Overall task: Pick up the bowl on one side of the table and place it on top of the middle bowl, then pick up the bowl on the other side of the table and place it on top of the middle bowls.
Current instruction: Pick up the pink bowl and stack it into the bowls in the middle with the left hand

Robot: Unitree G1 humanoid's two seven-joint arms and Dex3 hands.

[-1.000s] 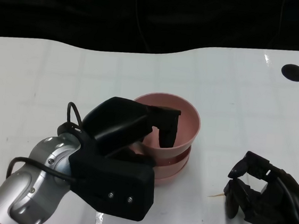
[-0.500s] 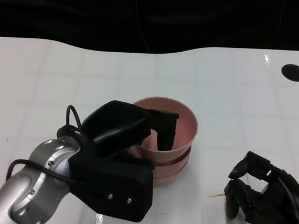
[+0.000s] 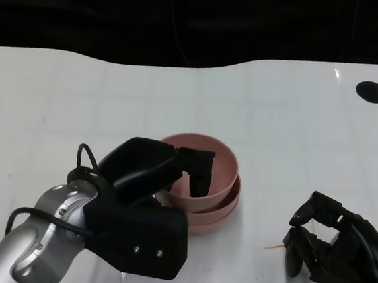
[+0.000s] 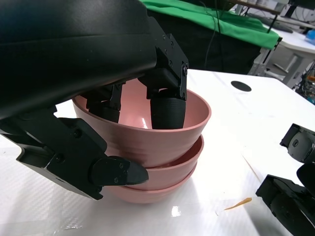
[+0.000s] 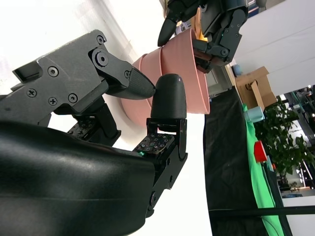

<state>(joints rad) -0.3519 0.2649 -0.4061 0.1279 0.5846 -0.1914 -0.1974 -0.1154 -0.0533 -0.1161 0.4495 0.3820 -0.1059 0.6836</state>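
Observation:
A stack of pink bowls stands mid-table. The top pink bowl [image 3: 221, 166] [image 4: 165, 140] sits nested in the two lower bowls [image 3: 221, 209] [image 4: 165, 174], slightly tilted. My left hand [image 3: 139, 200] [image 4: 98, 59] grips its near rim, fingers [image 4: 167, 110] inside and the thumb [image 4: 118, 172] outside against the stack's wall. My right hand [image 3: 332, 254] [image 5: 98, 147] hovers above the table to the right of the stack, apart from it, fingers bent, closed and holding nothing. The right wrist view shows the stack [image 5: 182, 64] with the left hand [image 5: 209, 24] on it.
The white table [image 3: 279, 124] ends at a curved back edge with darkness beyond. A round black hole [image 3: 371, 91] lies at the far right. A small yellowish sliver [image 3: 274, 246] [image 4: 238, 203] lies between the stack and my right hand.
My left hand has lowered the top bowl down and slightly left, so it now sits deeper in the stack. The right hand has not moved.

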